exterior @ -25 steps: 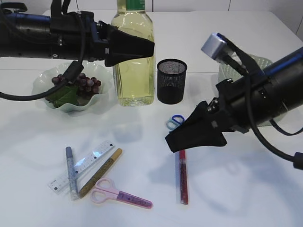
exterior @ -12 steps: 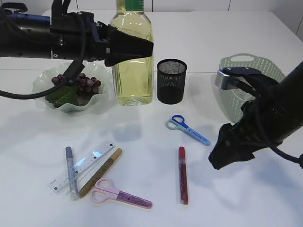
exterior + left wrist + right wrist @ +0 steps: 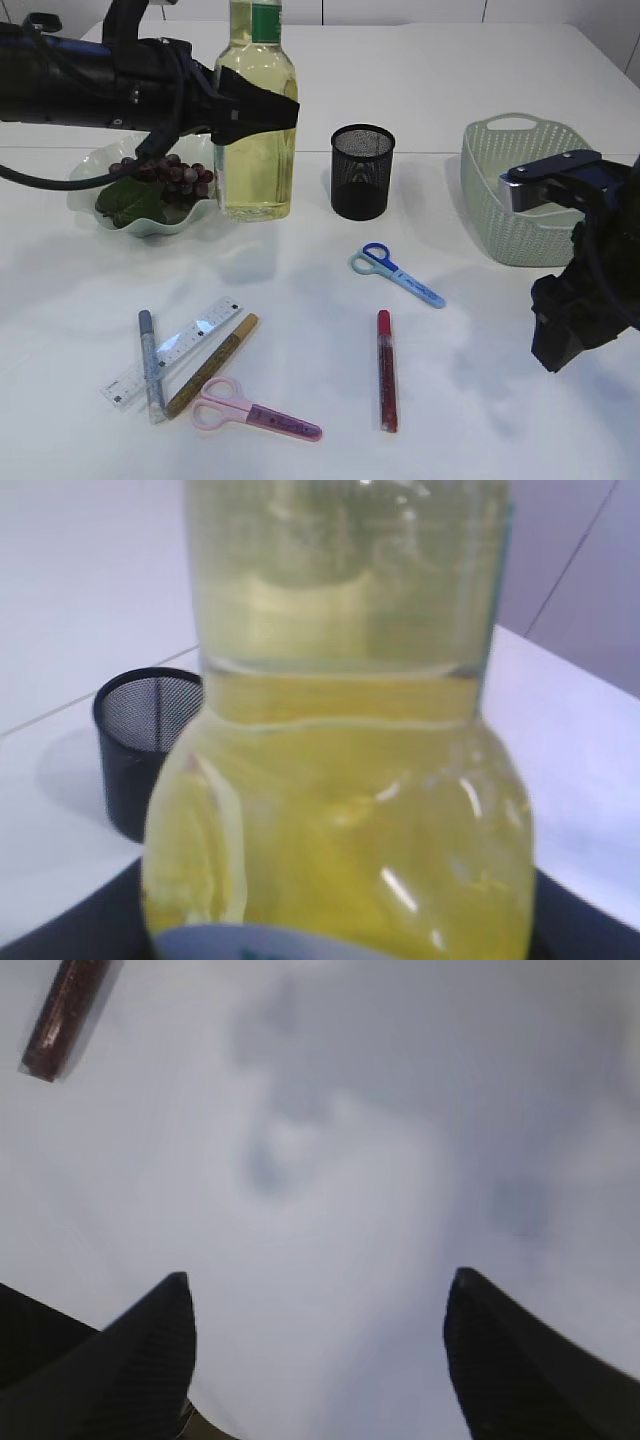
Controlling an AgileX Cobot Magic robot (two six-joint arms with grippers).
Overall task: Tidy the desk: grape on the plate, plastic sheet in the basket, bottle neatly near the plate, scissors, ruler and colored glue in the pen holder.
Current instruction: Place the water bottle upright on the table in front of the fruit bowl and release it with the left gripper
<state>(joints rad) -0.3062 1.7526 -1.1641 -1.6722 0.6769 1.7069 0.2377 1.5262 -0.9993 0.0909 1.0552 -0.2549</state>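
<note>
Gripping the bottle [image 3: 256, 110] mid-body just beside the plate [image 3: 85, 185] of grapes [image 3: 165, 172], the left gripper [image 3: 262, 108] could tip it onto that rim if released crooked. Well right of the plate, the right gripper [image 3: 318, 1350] hangs wide open and empty over bare table [image 3: 480, 400], near the red glue pen [image 3: 385, 368].

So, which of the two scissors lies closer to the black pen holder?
The blue scissors, just in front of the pen holder. The pink scissors lie much farther off, near the front edge beside the ruler.
</note>
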